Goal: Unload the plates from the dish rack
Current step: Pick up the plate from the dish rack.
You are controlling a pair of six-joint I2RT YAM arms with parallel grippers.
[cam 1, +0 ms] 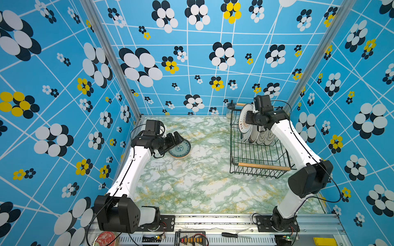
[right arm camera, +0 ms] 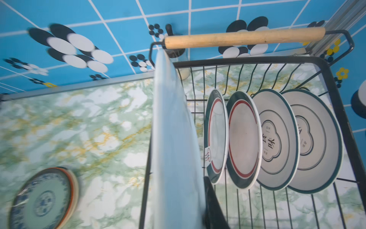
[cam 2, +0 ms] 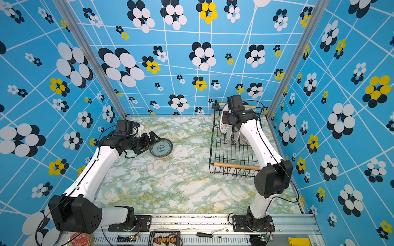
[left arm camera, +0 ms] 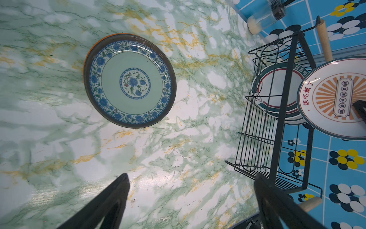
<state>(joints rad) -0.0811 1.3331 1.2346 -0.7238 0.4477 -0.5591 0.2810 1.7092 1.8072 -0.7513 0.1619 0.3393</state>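
Green-veined marble covers the table [cam 1: 202, 187], with blue flowered walls around it. Well above it the left gripper [left arm camera: 191, 176] is wide open and holds nothing. Below its fingers, not touching them, a blue-patterned plate [left arm camera: 129, 81] lies flat on a small stack. The right gripper [left arm camera: 358, 108] is closed on a large white plate with a sunburst emblem [left arm camera: 332, 99], held upright at the side rim of the dish rack [right arm camera: 247, 60]. Beside this gripper, inside the rack, four more plates [right arm camera: 277, 138] stand on edge in a row.
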